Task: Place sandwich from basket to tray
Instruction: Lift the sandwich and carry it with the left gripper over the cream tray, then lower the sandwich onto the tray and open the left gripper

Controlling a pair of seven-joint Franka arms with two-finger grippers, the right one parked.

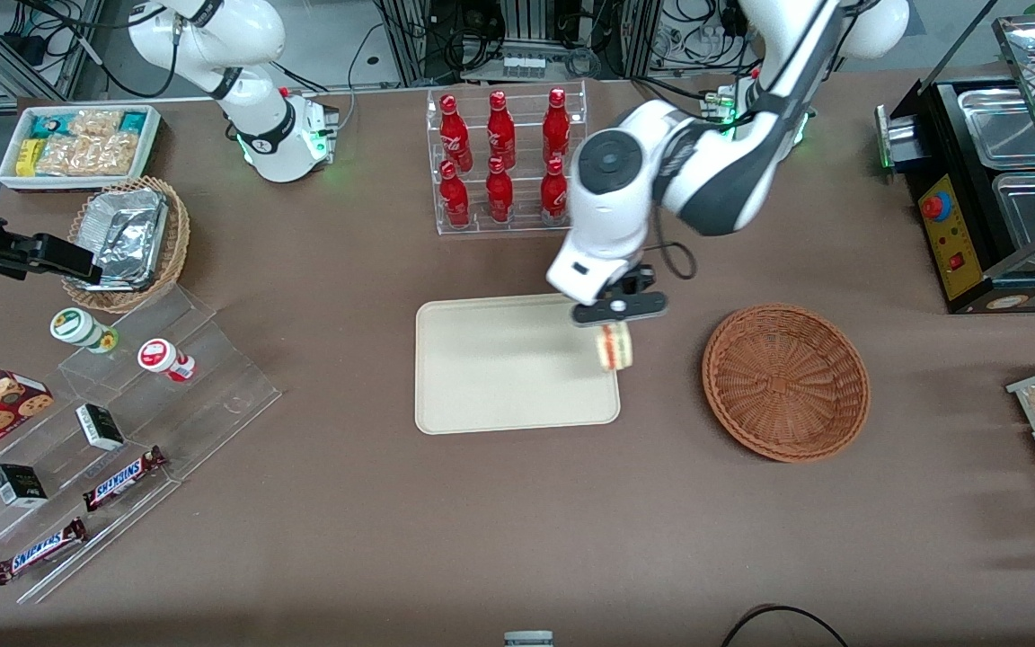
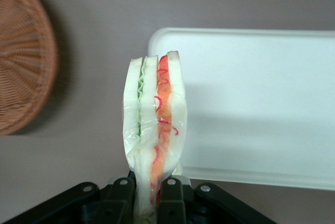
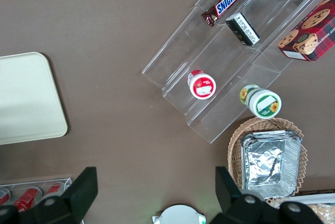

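The sandwich is clamped upright between the closed fingers of the gripper, above the tray's edge nearest the basket. The basket is left empty.

The gripper is standing over the tray's edge toward the working arm, its fingers covering the sandwich's lower end in the left wrist view. The picture's edge is cutting off most of the basket there. The arm is hiding part of the bottle rack in the front view.
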